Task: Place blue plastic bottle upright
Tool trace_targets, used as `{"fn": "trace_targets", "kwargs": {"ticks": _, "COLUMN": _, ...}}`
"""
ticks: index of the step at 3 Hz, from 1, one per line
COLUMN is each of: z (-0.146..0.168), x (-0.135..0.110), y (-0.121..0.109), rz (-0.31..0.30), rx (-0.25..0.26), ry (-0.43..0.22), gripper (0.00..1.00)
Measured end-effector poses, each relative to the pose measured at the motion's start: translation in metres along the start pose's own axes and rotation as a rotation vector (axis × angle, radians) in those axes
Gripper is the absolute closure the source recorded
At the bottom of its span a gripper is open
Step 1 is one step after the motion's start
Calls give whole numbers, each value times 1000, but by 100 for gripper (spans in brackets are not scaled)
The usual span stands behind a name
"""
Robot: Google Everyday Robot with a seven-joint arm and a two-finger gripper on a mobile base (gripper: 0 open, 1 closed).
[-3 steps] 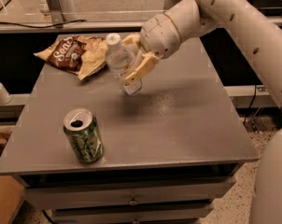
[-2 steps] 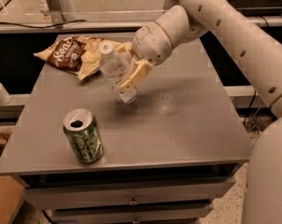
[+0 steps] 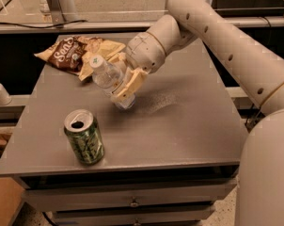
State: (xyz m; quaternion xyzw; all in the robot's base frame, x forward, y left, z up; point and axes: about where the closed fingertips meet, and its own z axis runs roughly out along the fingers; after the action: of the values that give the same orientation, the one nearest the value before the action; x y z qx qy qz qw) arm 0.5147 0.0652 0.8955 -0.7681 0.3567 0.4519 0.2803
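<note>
The blue plastic bottle (image 3: 106, 77) is a small clear bottle with a white cap. It is tilted, cap up and to the left, its base low over the grey table (image 3: 179, 126) near the middle. My gripper (image 3: 121, 81) is shut on the bottle's body, with a tan finger (image 3: 129, 84) across its right side. The white arm reaches in from the upper right.
A green soda can (image 3: 84, 137) stands upright near the table's front left edge. A brown and yellow chip bag (image 3: 67, 53) lies at the back left. Drawers sit below the table's front edge.
The gripper has carried the bottle a little to the left and down toward the table. The can and bag have not moved.
</note>
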Motion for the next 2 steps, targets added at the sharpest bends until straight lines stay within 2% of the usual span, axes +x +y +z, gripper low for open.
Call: {"fn": "trace_targets", "kwargs": {"ticks": 2, "z": -1, "x": -3, "y": 0, "rz": 0, "rx": 0, "ry": 0, "gripper": 100}}
